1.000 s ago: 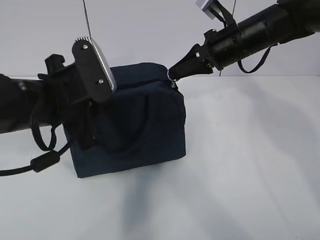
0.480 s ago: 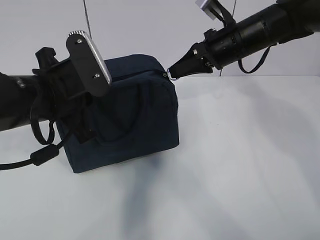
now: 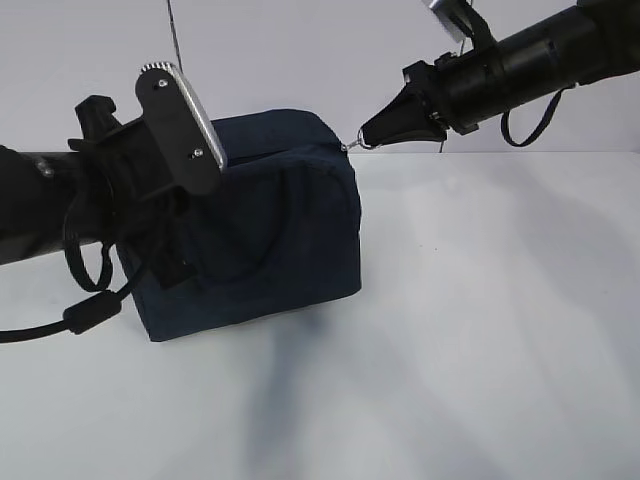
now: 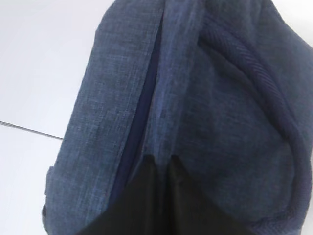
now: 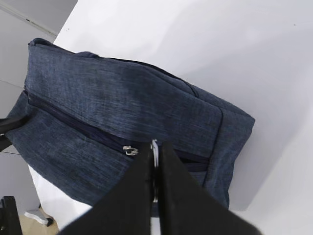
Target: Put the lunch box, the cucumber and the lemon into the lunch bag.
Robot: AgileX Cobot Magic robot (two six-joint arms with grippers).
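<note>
The dark navy lunch bag (image 3: pixel 280 240) stands on the white table with its zipper (image 5: pixel 73 121) running along the top edge. My right gripper (image 3: pixel 366 136) is shut on the metal ring pull (image 5: pixel 154 149) at the bag's upper right corner, next to the slider (image 5: pixel 129 150). My left gripper (image 4: pixel 161 162) is shut on a fold of the lunch bag (image 4: pixel 220 107) fabric beside the zipper (image 4: pixel 142 107); in the exterior view the wrist mount hides it. The lunch box, the cucumber and the lemon are out of view.
A strap handle (image 4: pixel 259 88) curves across the bag's side. The white table (image 3: pixel 480 320) stretches to the right of and in front of the bag. A loose black cable (image 3: pixel 90 310) hangs under the left arm.
My left gripper has closed on the bag's fabric and drawn slightly left. The right gripper has moved to the right with the ring pull.
</note>
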